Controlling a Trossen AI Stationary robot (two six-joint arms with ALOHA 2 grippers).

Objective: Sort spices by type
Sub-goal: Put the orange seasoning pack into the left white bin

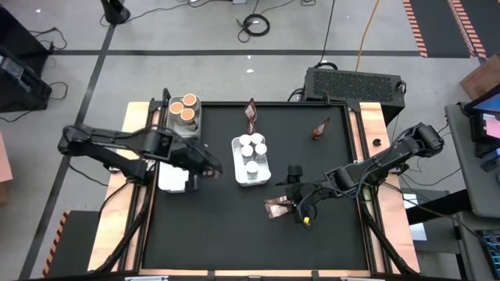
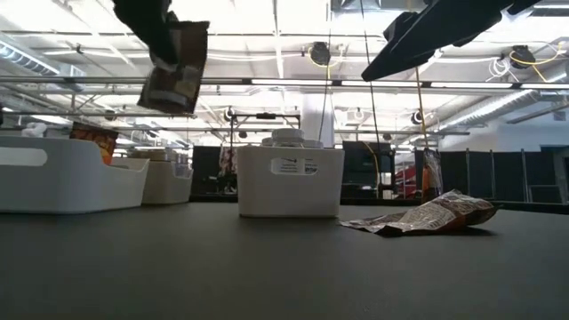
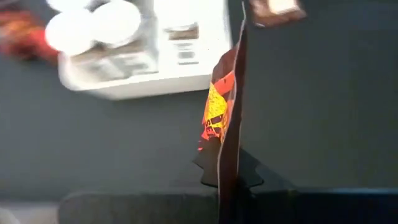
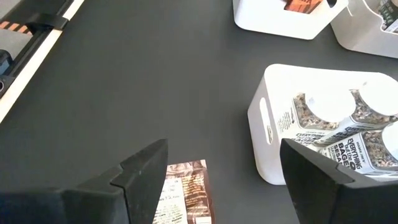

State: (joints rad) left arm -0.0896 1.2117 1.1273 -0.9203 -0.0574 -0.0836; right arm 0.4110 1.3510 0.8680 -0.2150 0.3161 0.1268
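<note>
Right gripper (image 4: 221, 180) spread above flat packet (image 4: 183, 199): light, crinkly, slippery, so pinch an edge. Left gripper (image 1: 209, 169) pinches another packet (image 2: 175, 67).

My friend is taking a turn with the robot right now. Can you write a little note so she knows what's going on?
Left gripper: shut on a packet, held in the air near the left trays.
Right gripper: open, hovering over a packet on the table.
Done: white-capped jars in the middle tray; orange-topped tubs in the back-left tray.
Left: bin both those packets, plus two more at the back.
</note>
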